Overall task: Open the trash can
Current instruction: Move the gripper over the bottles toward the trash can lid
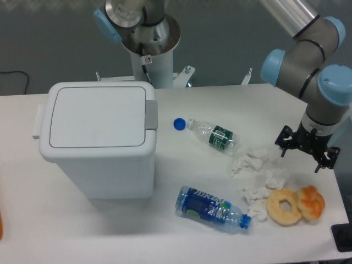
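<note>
White desk against a grey-blue backdrop. The black two-finger claw hangs released and empty at the desk's far right edge. Just beside and below it lie crumpled white tissues and a ring-shaped pastry. The large white boxy plastic trash can stands well apart across the desk, flat lid shut, grey push-button strip on the side facing the claw. Judgement: approach not yet begun; the next move calls for crossing over the litter and pressing that strip.
</note>
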Controlling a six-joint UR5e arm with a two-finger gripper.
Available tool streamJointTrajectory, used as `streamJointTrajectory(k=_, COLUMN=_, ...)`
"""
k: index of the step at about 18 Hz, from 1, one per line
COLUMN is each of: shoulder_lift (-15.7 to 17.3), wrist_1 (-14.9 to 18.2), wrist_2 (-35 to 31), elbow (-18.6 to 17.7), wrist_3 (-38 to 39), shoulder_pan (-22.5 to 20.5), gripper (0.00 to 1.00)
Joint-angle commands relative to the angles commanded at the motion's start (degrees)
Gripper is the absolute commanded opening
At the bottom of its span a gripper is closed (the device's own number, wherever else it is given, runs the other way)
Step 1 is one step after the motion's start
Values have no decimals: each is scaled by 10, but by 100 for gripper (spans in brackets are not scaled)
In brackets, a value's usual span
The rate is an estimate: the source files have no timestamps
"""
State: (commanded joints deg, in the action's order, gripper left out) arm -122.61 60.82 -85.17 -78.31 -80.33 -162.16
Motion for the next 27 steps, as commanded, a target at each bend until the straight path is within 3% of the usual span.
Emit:
streamJointTrajectory(k=6, shoulder_lift=1, wrist_1=0, wrist_2=4, elbow=-3, wrist_3=6, shoulder_pan=4, gripper=100)
streamJointTrajectory(k=10, shoulder_lift=11, wrist_1=-5, wrist_2=18, elbow=-18, wrist_3=101, shoulder_pan=12, gripper=100)
streamJointTrajectory(k=18, shoulder_lift=97, wrist_1=0, wrist_2=24, elbow=-48, wrist_3=223, shoulder_pan=51, gripper=100)
streamJointTrajectory(k=27, shoulder_lift=174, wrist_1=20, wrist_2=105, elbow=-72, wrist_3=344, shoulder_pan=83, gripper=100)
